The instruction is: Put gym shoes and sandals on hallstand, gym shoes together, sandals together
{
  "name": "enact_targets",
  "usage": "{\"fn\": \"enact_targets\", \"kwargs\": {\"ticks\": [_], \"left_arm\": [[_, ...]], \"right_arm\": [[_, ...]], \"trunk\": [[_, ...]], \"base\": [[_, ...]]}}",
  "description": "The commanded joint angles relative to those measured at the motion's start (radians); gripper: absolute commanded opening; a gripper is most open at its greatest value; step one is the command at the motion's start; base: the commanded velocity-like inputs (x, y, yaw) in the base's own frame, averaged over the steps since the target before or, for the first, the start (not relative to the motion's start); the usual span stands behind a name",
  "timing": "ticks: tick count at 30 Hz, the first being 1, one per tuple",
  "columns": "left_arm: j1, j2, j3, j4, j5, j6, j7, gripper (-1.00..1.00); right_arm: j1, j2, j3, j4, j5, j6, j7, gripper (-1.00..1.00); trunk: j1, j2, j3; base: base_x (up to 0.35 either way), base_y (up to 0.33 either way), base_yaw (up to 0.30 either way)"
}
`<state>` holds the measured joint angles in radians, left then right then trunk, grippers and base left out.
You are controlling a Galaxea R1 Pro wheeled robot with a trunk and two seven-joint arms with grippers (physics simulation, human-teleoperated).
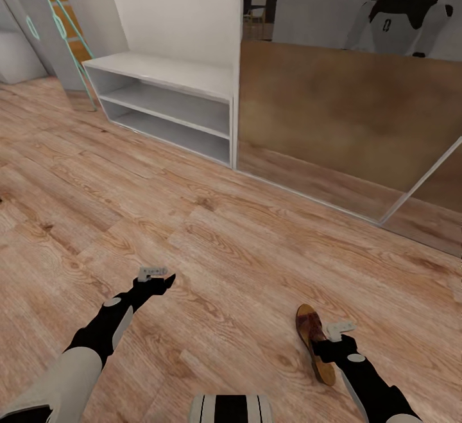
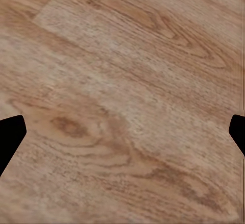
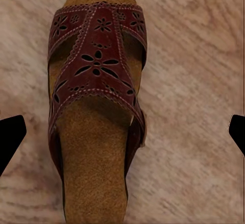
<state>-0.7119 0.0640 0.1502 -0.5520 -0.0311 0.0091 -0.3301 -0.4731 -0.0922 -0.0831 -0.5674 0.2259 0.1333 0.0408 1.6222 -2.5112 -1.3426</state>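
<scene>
Across most of the head view spreads the corridor floor (image 1: 212,237), light wood-grain planks. In the upper left of the frame stands the hallstand (image 1: 163,73), its bench top and two open shelves bare. At the lower right lies one sandal (image 1: 314,339), flat on the planks, well apart from the rack. The right claw (image 1: 340,336) hangs just beside it; in the right wrist view the sandal (image 3: 94,106) lies between widely spread fingers (image 3: 10,137). The left claw (image 1: 154,276), lower centre-left, is likewise spread over bare floor (image 2: 122,91). The sandal looks light, with a stiff thick sole and a softer perforated leather strap. Pinching the sole's two sides at mid-length seems firmest; the strap would likely flex and let it swing.
</scene>
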Motion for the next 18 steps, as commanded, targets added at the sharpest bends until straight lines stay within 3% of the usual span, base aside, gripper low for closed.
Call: {"fn": "enact_targets", "kwargs": {"ticks": [1, 8, 18], "left_arm": [[0.0, -0.001, 0.006, 0.0, -0.003, 0.001, -0.008, 1.0], [0.0, -0.001, 0.011, -0.001, -0.003, -0.001, -0.007, 1.0], [0.0, 0.0, 0.008, -0.022, -0.003, 0.002, -0.007, 1.0]], "right_arm": [[0.0, 0.001, -0.004, -0.002, 0.01, 0.005, 0.004, 1.0], [0.0, 0.007, -0.001, 0.0, 0.01, 0.006, 0.005, 1.0], [0.0, 0.034, -0.001, 0.001, 0.012, 0.005, 0.005, 1.0]], "trunk": [[0.0, 0.0, -0.001], [0.0, 0.0, -0.001], [0.0, 0.0, -0.001]], "base": [[0.0, -0.143, 0.0], [0.0, -0.164, 0.0], [0.0, -0.02, 0.0]]}}
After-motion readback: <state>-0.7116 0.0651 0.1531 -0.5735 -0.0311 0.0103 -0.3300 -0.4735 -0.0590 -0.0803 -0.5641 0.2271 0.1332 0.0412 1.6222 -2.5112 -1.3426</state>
